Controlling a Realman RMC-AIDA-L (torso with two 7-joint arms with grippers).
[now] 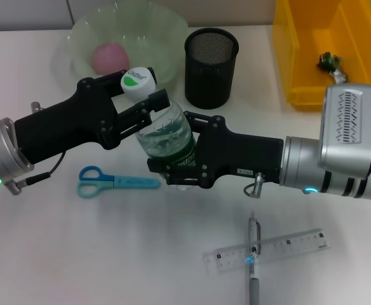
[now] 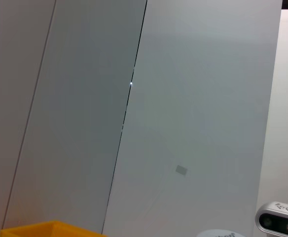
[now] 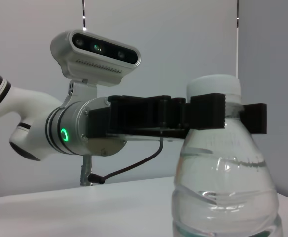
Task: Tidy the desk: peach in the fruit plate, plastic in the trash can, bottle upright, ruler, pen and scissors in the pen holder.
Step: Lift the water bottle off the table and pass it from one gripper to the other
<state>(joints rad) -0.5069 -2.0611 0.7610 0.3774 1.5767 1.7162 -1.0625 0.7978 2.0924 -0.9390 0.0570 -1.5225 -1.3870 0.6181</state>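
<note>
On the white worktop [image 1: 173, 254], the bottle [image 1: 166, 136] stands mid-scene near the pen holder [image 1: 211, 67], the right pincer [image 1: 173, 162] clamping its body and the left pincer [image 1: 148, 103] its neck below the cap, so release should be gradual, one at a time.

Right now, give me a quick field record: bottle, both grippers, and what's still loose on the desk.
bottle: upright, held by both grippers
left gripper: shut on the bottle just under its white cap
right gripper: shut on the bottle's lower body
peach: in the fruit plate
pen holder: nothing seen inside
loose: scissors, pen lying across the ruler
trash can: small item inside
</note>
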